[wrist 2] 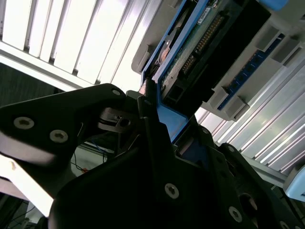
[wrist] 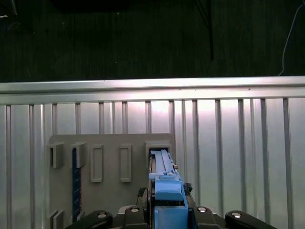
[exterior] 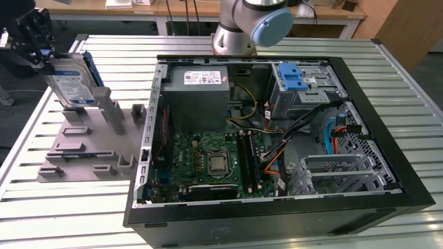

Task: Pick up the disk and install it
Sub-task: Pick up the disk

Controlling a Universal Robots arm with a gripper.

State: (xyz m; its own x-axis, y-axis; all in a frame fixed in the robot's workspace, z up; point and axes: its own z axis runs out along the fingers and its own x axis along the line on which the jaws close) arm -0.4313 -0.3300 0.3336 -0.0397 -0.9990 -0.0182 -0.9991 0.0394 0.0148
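Disk point(exterior: 71, 83) upright on edge at exterior view's left, low end at slot of grey rack point(exterior: 90, 155); can't tell if clear of slot; gripper point(exterior: 43, 54) clamped on top edge, over blue bracket point(wrist: 167, 191); edge grip suits vertical slot; open computer case point(exterior: 277, 129) well apart; cage point(exterior: 304, 85) with blue latch inside.

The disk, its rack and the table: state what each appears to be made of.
As it looks, the disk has a silvery metal body, a glossy paper-like label and a smooth blue plastic frame. Matte grey and blocky, the rack is probably plastic. Ribbed, bright-sheened slats make the table likely aluminium.
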